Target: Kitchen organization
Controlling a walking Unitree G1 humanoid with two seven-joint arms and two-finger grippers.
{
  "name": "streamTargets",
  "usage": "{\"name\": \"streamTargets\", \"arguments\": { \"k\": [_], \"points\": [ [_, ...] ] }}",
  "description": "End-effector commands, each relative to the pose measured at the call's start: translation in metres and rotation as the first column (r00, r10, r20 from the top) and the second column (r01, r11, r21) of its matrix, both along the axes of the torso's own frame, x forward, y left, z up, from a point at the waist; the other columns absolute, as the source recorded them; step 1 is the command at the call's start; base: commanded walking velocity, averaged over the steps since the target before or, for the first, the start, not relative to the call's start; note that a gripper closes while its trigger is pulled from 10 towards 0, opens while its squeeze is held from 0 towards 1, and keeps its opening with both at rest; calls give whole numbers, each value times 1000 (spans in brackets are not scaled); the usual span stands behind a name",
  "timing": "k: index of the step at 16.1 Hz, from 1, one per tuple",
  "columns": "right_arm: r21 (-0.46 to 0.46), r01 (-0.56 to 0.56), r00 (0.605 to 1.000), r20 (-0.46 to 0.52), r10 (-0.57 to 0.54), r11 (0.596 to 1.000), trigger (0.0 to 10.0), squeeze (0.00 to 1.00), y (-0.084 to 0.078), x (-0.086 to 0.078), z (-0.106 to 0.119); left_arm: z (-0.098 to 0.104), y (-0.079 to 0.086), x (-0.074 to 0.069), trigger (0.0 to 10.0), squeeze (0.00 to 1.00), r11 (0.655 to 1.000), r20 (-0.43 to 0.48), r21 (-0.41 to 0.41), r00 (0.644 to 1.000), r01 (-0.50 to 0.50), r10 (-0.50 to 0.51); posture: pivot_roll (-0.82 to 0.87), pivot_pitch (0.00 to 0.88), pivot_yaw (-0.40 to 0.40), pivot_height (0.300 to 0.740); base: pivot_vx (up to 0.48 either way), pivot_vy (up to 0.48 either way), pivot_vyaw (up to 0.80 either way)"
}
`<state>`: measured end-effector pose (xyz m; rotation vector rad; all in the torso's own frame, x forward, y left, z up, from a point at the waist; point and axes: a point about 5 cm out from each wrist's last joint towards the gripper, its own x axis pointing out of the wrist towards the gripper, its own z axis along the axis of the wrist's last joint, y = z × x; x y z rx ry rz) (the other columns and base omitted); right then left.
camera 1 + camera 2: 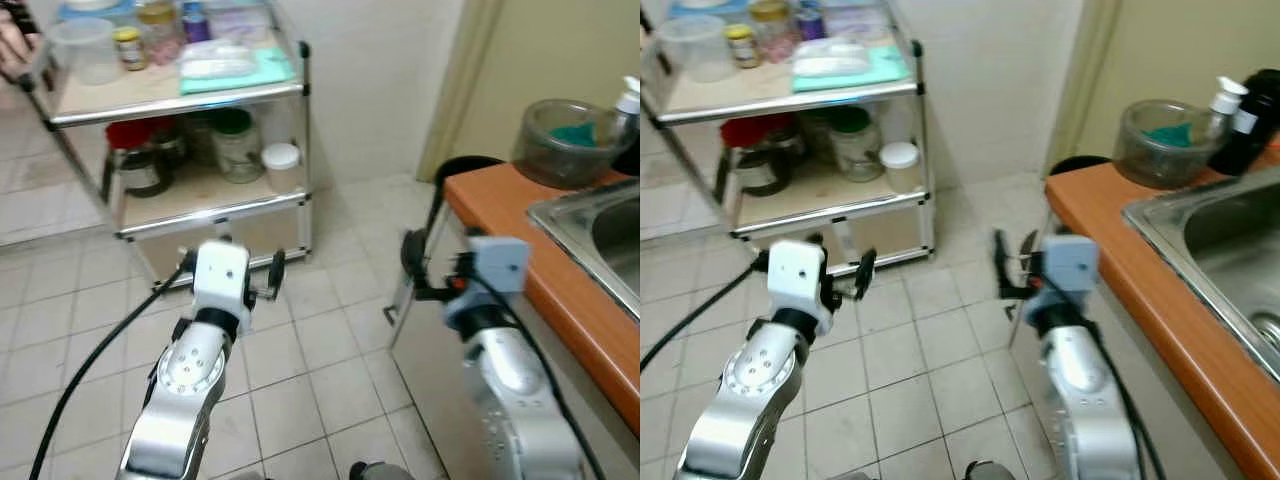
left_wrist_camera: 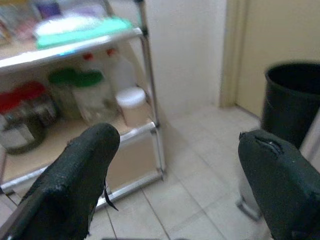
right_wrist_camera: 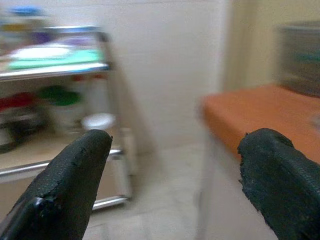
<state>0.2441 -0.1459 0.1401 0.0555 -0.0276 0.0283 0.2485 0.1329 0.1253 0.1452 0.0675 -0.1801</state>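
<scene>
A metal shelf rack (image 1: 180,103) stands against the wall ahead on the left. Its top shelf carries a teal cloth (image 1: 240,68), plastic tubs and small jars. The lower shelf holds a green-lidded jar (image 1: 237,145), a white-lidded tub (image 1: 281,165) and a red-lidded glass pot (image 1: 140,160). My left gripper (image 1: 232,268) hovers over the floor tiles short of the rack, open and empty. My right gripper (image 1: 1012,262) is held up beside the corner of the orange counter (image 1: 520,250), also open and empty. Both wrist views look between open fingers (image 2: 90,160) (image 3: 75,165) towards the rack.
The counter on the right holds a steel sink (image 1: 600,225), a glass bowl (image 1: 565,140) with something teal inside, a pump bottle (image 1: 1225,105) and a dark bottle (image 1: 1255,120). A black bin (image 2: 292,95) stands at the counter's far end. Tiled floor lies between rack and counter.
</scene>
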Motion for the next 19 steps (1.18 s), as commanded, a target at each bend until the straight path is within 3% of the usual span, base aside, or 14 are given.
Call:
{"name": "streamTargets", "arguments": {
  "k": [1, 3, 5, 8, 10, 12, 13, 15, 16, 17, 18, 19],
  "points": [
    [-7, 72, 997, 11, -72, 997, 10000, 1000, -11, -2, 5, 12, -2, 0, 10000, 0, 1000, 27, 7, 999, 22, -22, -76, 0, 60, 740, 0, 480, -781],
    [-12, 156, 987, 26, -156, 988, 10000, 1000, -18, -2, 15, 23, 0, 5, 10000, 0, 1000, 50, -17, 999, 23, -22, -92, 0, 73, 740, 0, 0, -781],
    [100, 193, 981, -15, -192, 976, 10000, 1000, -20, -6, 17, 30, 0, 13, 10000, 0, 999, 53, -9, 997, 48, -48, -99, 0, 91, 740, 0, 0, -775],
    [15, 168, 984, -67, -167, 986, 10000, 1000, -17, -8, 6, 28, -1, 22, 10000, 0, 996, 9, -67, 999, 50, -50, -113, 0, 101, 740, 0, 0, -767],
    [-27, 174, 984, -23, -175, 984, 10000, 1000, -17, -3, 11, 22, -3, 22, 10000, 0, 993, -15, -116, 1000, 24, -26, -111, 0, 97, 740, 0, 0, -750],
    [-67, 117, 991, -52, -121, 991, 10000, 1000, -14, 2, 6, 16, -4, 22, 10000, 0, 996, 8, -75, 999, -36, 37, -121, 0, 80, 740, 0, 0, -775],
    [-68, 129, 987, -88, -135, 989, 10000, 1000, -20, 2, 1, 16, -9, 21, 10000, 0, 996, 20, -85, 999, -29, 31, -113, 0, 57, 740, 0, 0, -781],
    [70, 268, 949, -194, -251, 961, 10000, 1000, -42, 1, -11, 17, -9, 19, 10000, 0, 994, 46, -83, 996, -67, 71, -119, 0, 43, 740, 0, 0, -753],
    [74, 299, 940, -196, -281, 951, 10000, 1000, -49, 2, -12, 13, -8, 19, 10000, 0, 993, -6, -100, 998, -70, 69, -118, 0, 47, 740, 0, 0, -750],
    [19, 281, 946, -171, -274, 959, 10000, 1000, -50, 4, -9, 11, -8, 19, 10000, 0, 993, -43, -118, 999, -33, 28, -128, 0, 53, 740, 0, 0, -750],
    [-61, 231, 968, -84, -235, 971, 10000, 1000, -45, 5, -1, 11, -9, 19, 10000, 0, 994, -35, -113, 999, 1, -5, -139, 0, 61, 740, 0, 0, -775],
    [-97, 194, 979, -46, -199, 976, 10000, 1000, -39, 5, 3, 10, -8, 22, 10000, 0, 997, -26, -76, 1000, 9, -11, -146, 0, 70, 740, 0, 0, -800]
  ]
}}
